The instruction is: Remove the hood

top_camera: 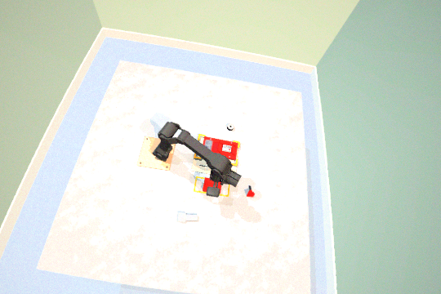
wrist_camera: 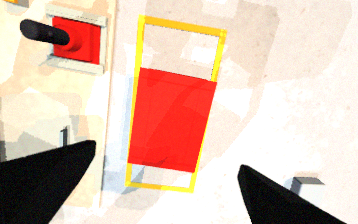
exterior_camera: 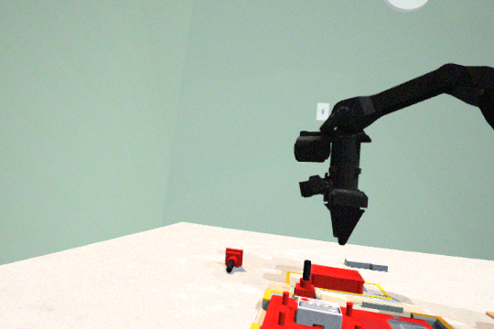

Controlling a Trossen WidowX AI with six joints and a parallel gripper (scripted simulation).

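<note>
Pincer (exterior_camera: 341, 241) (wrist_camera: 169, 159) spread wide, with nothing between its fingers, hangs tip-down above the desk (top_camera: 149, 229) (exterior_camera: 134, 274) (wrist_camera: 300, 125), clear of everything. Below it, the hood (top_camera: 210, 184) (exterior_camera: 337, 279) (wrist_camera: 172, 120), a plain red block, rests on the desk within a yellow rectangular outline (top_camera: 195, 184) (exterior_camera: 287, 277) (wrist_camera: 160, 22); the wrist view shows bare surface at both ends of the outline, while the hood's long sides come up to its yellow lines. Just beside the outline stands the toy car (top_camera: 233, 152) (exterior_camera: 276, 311) (wrist_camera: 30, 107), red and cream, with a black lever (exterior_camera: 307, 270) (wrist_camera: 44, 33) rising from a red block.
</note>
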